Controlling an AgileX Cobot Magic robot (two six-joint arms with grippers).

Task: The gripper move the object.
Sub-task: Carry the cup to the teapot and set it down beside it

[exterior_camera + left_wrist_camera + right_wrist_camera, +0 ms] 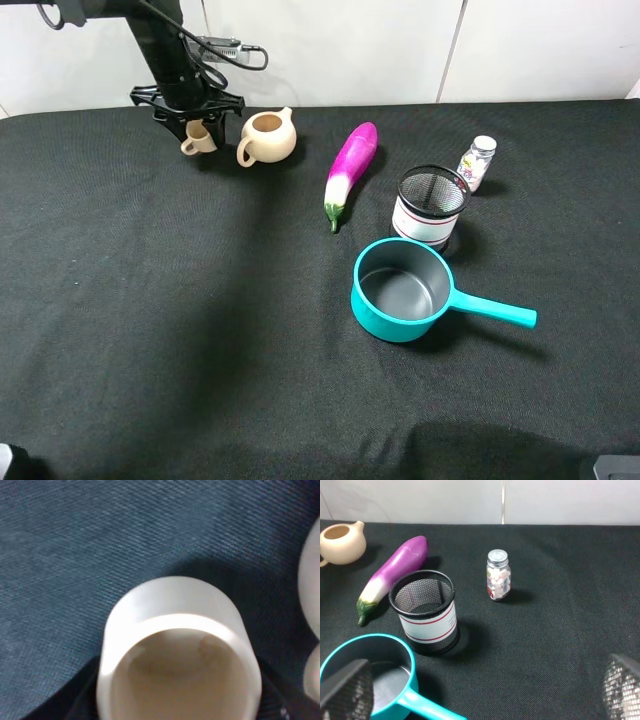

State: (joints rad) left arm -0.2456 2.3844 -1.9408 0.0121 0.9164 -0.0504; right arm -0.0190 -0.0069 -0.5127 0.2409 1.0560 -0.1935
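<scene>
The small beige cup (198,139) with a loop handle is at the back left of the black cloth, just left of the spouted pitcher (268,137). My left gripper (196,124) comes down from the black arm onto the cup, with the jaws on either side of it. In the left wrist view the cup (175,630) fills the lower middle of the frame, its tan inside showing, with dark fingers (75,700) against both its sides. My right gripper (485,692) is open and empty, its mesh-patterned fingertips (347,690) wide apart above the front right of the cloth.
A purple eggplant (350,170), a black mesh pen holder (430,205), a small pill bottle (478,161) and a teal saucepan (402,290) with its handle pointing right stand in the middle and right. A white wall (400,45) runs behind the table.
</scene>
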